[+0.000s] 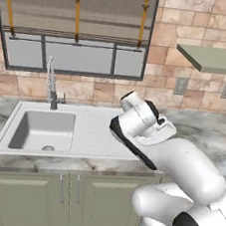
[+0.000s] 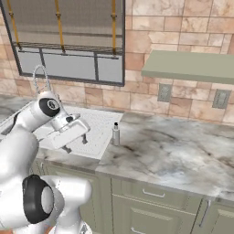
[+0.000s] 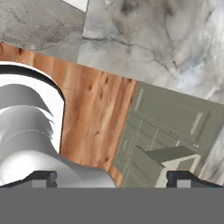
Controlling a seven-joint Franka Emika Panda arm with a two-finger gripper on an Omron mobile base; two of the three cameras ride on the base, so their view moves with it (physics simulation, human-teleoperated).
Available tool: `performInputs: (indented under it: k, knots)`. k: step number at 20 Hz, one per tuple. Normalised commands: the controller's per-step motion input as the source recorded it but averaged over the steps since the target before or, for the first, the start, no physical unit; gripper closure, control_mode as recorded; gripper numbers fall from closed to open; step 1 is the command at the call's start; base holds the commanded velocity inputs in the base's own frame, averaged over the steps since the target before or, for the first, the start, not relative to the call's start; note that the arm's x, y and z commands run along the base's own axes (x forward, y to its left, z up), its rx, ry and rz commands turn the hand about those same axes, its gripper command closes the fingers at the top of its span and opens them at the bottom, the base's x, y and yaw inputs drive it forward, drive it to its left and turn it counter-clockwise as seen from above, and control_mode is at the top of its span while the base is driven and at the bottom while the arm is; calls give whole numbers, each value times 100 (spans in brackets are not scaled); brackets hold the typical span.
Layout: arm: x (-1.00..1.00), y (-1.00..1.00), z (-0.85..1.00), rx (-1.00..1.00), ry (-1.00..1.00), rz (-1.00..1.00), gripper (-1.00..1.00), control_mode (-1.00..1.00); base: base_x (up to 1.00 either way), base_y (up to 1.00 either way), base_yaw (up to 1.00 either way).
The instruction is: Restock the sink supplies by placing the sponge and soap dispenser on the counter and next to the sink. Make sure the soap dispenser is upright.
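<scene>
Soap dispenser [image 2: 116, 134] upright on counter [image 2: 183, 151], just beside sink [image 1: 43, 129] drainboard edge. Gripper [image 2: 76, 144] w/ jaws spread, empty, at dispenser's 9 o'clock. Risk: arm swing may topple bottle.

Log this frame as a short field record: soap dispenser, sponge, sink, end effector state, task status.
soap dispenser: slim grey-silver bottle with dark pump top, upright on the veined marble counter, beside the drainboard's right edge
sponge: not visible
sink: pale rectangular inset basin with ribbed drainboard, tall chrome spring faucet behind it
end effector: two-finger gripper open, holding nothing, over the drainboard, apart from the dispenser
task status: dispenser looks placed; sponge placement cannot be confirmed
</scene>
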Motion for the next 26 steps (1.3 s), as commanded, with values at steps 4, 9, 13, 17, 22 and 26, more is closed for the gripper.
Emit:
performInputs:
  k: [4,9,13,17,22,26]
  knots:
    - [-61,4,18,29,-39,2,-100,-100,0,0,0]
    - [-41,7,-1,23,-32,6,-100,-100,0,0,0]
    - [2,8,-13,4,-2,4,-100,-100,0,0,0]
    - [-9,0,-3,0,-3,1,-100,100,-50,0,-4]
    - [0,0,0,0,0,0,-100,100,-94,0,-54]
    - [0,0,0,0,0,0,-100,100,-60,2,-79]
